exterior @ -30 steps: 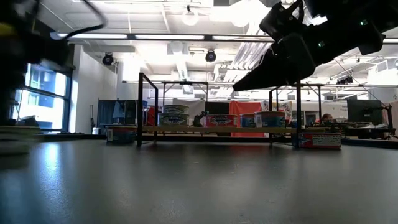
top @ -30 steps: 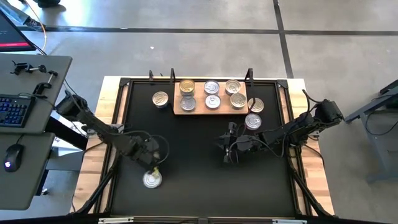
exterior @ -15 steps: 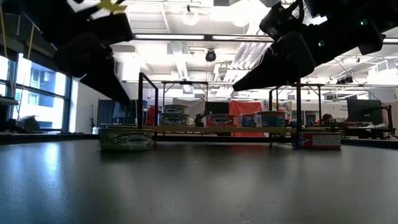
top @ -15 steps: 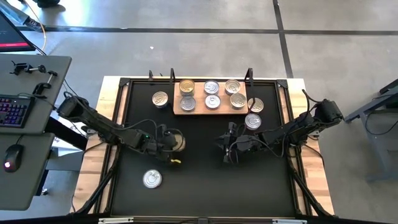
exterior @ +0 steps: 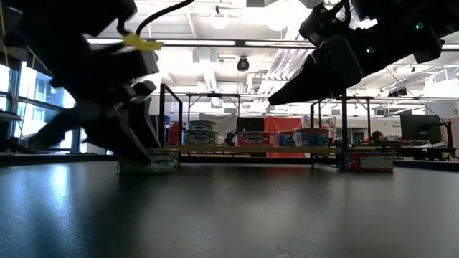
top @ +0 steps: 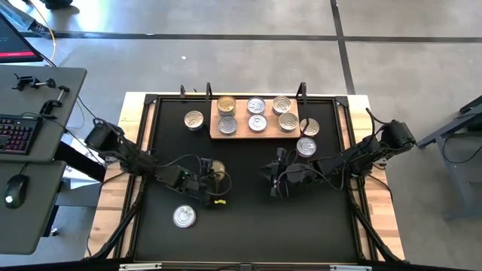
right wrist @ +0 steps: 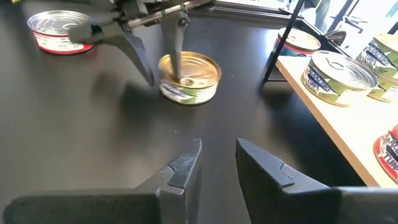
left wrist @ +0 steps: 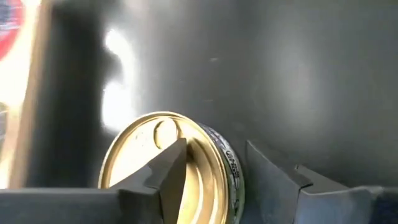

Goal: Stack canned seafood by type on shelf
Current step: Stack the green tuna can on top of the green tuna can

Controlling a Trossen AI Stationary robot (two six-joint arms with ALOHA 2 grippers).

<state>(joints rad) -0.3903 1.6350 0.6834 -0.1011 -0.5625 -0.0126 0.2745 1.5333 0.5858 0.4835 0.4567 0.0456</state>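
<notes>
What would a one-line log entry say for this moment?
left gripper: open, astride gold-lidded can on mat | right gripper: idle mid-mat | shelf: seven cans

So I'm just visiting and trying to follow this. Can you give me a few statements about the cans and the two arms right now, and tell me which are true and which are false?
1. Seven cans sit on the wooden shelf. True.
2. The left gripper is at a gold-lidded can on the black mat. True: one finger rests over its lid, the other stands outside its rim.
3. The right gripper holds a can. False: nothing is between its fingers, only bare mat.
4. Every can is on the shelf. False: a silver-lidded can lies on the mat near the front, and others stand beside the shelf.
5. The gold-lidded can is lying on its side. False: it sits flat, lid up.
</notes>
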